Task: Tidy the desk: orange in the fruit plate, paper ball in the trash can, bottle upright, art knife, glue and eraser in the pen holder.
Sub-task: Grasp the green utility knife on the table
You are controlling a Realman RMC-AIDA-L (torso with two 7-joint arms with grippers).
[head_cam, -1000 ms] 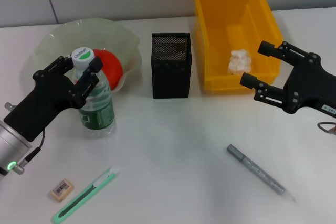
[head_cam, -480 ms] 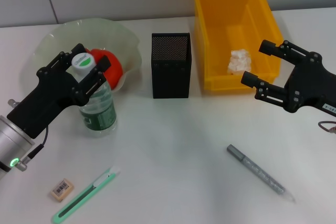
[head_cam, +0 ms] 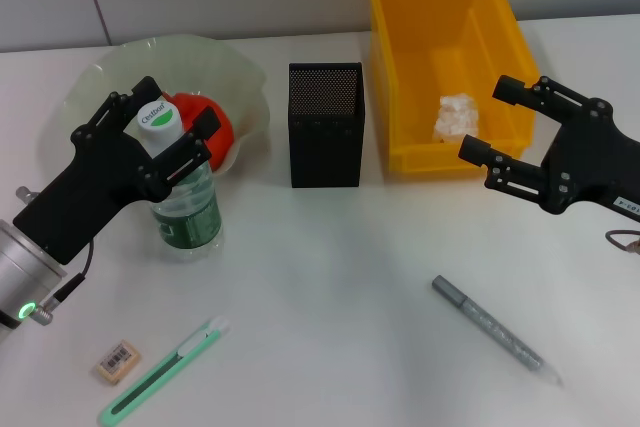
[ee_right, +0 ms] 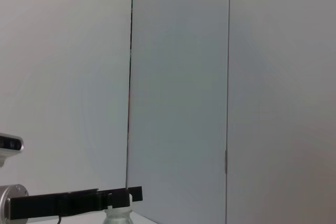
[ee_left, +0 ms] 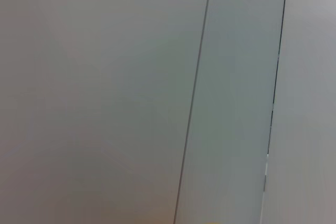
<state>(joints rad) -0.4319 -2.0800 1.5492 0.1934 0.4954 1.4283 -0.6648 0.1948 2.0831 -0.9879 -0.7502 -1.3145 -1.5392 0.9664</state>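
Nearest us on the table (head_cam: 330, 267) lie the eraser (head_cam: 118, 361) and the green knife (head_cam: 163, 371) side by side at the left, with the grey glue pen (head_cam: 488, 329) well apart at the right.

Beyond them we see the bottle (head_cam: 184, 189) standing upright just in front of the plate (head_cam: 150, 77). Our left gripper (head_cam: 155, 137) is spread wide around the bottle's white cap, a finger on either side of it; a gap shows on both sides, so the fingers look released rather than clamped. In the right wrist view the same black fingers (ee_right: 79, 201) flank the bottle's neck.

Our right gripper (head_cam: 500, 127) hangs at the near right corner of the yellow bin (head_cam: 445, 67), fingers wide apart and holding nothing.

Farther back, the black mesh holder (head_cam: 326, 137) stands between plate and bin. The orange (head_cam: 205, 125) sits in the plate, partly hidden behind the left gripper. The paper ball (head_cam: 456, 115) lies in the bin.
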